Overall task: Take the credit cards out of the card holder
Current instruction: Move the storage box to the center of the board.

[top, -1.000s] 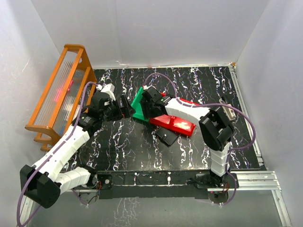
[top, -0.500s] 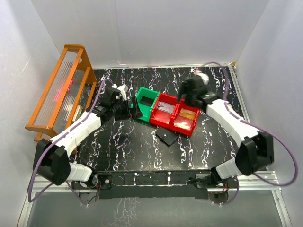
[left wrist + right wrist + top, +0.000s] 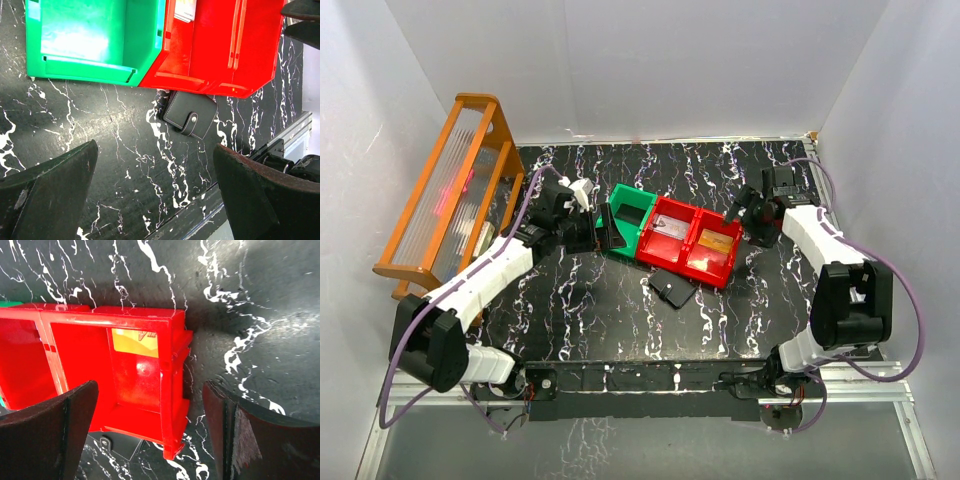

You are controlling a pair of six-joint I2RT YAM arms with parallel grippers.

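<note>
Left hand (image 3: 155, 149) hangs over the table (image 3: 115, 125) with its two dark fingers spread wide and nothing between them. Right hand (image 3: 150, 386) is likewise spread and empty, hovering above the outer end of the red bins (image 3: 172, 390).

Card holder (image 3: 190, 116), a small black folded wallet with a snap tab, lies shut and flat on the table, just in front of the red bins and tucked against their near wall. Beside the red bins stands a green bin (image 3: 85, 70). A yellow card (image 3: 135, 342) lies flat in the outer red bin, and a pale card (image 3: 668, 228) lies in the red bin next to the green one. Whether any cards are inside the closed holder cannot be seen.

Judging by its look, the holder is light, thin and slightly soft, and likely to slide on the glossy table if pushed sideways. The best hold would be across its edges, or pinning one cover while the other hand lifts the snap tab. Cards would be stiff, slick and very thin, so hard to pinch when lying flat; gripping an exposed edge seems safest.
</note>
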